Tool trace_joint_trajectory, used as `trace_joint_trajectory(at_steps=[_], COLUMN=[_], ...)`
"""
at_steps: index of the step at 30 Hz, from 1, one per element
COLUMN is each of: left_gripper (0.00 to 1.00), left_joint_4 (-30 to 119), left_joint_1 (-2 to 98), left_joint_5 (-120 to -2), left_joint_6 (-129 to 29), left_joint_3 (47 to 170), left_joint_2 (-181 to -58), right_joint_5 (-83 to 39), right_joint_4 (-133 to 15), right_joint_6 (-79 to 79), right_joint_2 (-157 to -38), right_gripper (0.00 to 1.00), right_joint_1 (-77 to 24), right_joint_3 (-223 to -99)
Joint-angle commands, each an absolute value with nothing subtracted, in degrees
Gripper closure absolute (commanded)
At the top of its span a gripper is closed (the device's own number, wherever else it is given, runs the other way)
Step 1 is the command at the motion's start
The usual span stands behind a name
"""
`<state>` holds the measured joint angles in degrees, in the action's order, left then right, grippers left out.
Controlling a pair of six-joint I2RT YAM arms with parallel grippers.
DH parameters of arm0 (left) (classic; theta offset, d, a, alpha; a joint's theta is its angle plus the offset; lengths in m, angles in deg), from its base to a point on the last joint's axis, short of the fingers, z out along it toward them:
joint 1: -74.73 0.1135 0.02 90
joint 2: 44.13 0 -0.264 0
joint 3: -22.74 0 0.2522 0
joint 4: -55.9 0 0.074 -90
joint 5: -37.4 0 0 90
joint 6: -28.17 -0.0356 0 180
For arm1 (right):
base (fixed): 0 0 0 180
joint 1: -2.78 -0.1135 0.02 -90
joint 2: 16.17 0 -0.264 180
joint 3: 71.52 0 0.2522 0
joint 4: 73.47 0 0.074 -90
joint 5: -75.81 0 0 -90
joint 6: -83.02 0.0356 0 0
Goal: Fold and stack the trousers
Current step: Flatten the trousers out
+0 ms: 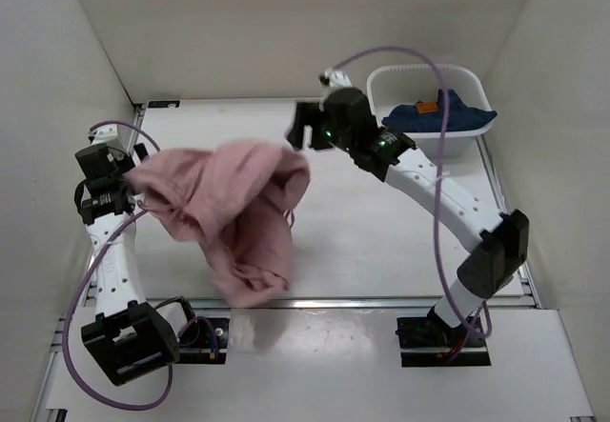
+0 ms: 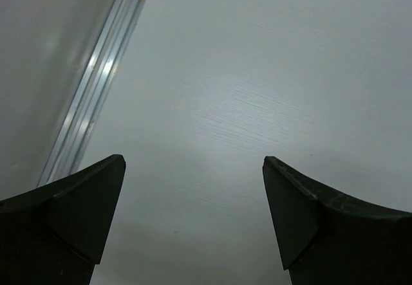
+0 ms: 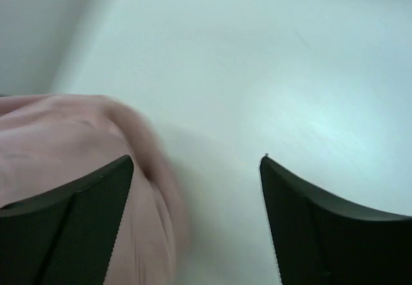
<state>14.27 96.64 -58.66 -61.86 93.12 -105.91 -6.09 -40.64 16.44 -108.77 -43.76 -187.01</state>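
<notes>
The dusty-pink trousers (image 1: 233,212) are a bunched, wrinkled bundle in mid-air above the centre-left of the table, with one end trailing toward the front edge. My left gripper (image 1: 122,182) sits at the bundle's left edge. In its wrist view the left gripper (image 2: 193,159) is open over bare table, with no fabric between the fingers. My right gripper (image 1: 301,129) is just off the bundle's upper right corner. Seen from its wrist, the right gripper (image 3: 196,159) is open. The trousers (image 3: 71,143) are blurred by its left finger, not between the fingers.
A white basket (image 1: 412,72) stands at the back right and holds a dark navy garment (image 1: 448,114) with an orange tag. White walls enclose the table on the left, back and right. A metal rail (image 2: 90,98) runs along the left side.
</notes>
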Motion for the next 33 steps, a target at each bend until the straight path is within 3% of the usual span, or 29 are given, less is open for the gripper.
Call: trace_joint_trajectory(at_steps=[1, 2, 4, 8, 14, 19, 23, 26, 27, 30, 31, 33], left_gripper=[0.0, 0.0, 0.0, 0.0, 0.0, 0.0, 0.0, 0.0, 0.0, 0.0, 0.0, 0.0], left_joint_4=[12.18, 12.17, 12.17, 11.04, 7.35, 5.5, 4.18, 3.04, 3.03, 3.03, 3.03, 2.51], left_joint_1=[98.28, 98.89, 99.51, 99.51, 99.51, 99.51, 99.51, 99.51, 99.51, 99.51, 99.51, 99.51], left_joint_5=[-53.04, -51.73, -51.11, -51.01, -52.25, -52.77, -52.77, -54.0, -54.0, -55.32, -56.28, -58.13], left_joint_6=[-61.83, -61.83, -61.83, -61.83, -61.83, -61.83, -61.83, -61.83, -61.83, -61.83, -61.83, -61.83], left_joint_3=[91.79, 90.65, 90.64, 91.25, 94.15, 89.86, 87.91, 87.39, 87.39, 87.39, 87.39, 88.08], left_joint_2=[-106.09, -107.14, -108.46, -109.79, -109.79, -107.41, -106.27, -105.66, -105.66, -105.66, -105.66, -106.18], right_joint_5=[-3.8, -7.04, -7.61, -3.82, -16.03, -21.4, -23.85, -27.02, -28.42, -27.82, -26.68, -22.65], right_joint_4=[-34.56, -35.09, -31.78, -22.54, -20.6, -13.51, -13.73, -18.48, -19.62, -21.21, -20.6, -20.08], right_joint_6=[24.48, 23.96, 20.3, 10.09, -0.21, 3.56, 4.71, 3.48, 3.48, 2.95, 2.95, 4.44], right_joint_2=[-105.55, -105.55, -108.78, -113.54, -124.52, -143.56, -147.83, -145.47, -143.63, -141.68, -140.46, -137.13], right_gripper=[0.13, 0.02, 0.01, 0.01, 0.01, 0.01, 0.01, 0.16, 0.42, 0.94, 1.0, 1.0], right_joint_1=[-31.96, -27.41, -26.05, -32.27, -49.92, -53.21, -53.73, -54.78, -54.79, -54.79, -54.27, -51.72], right_joint_3=[-171.74, -169.5, -169.12, -179.46, -188.01, -202.21, -204.02, -200.08, -199.11, -197.78, -198.47, -199.54])
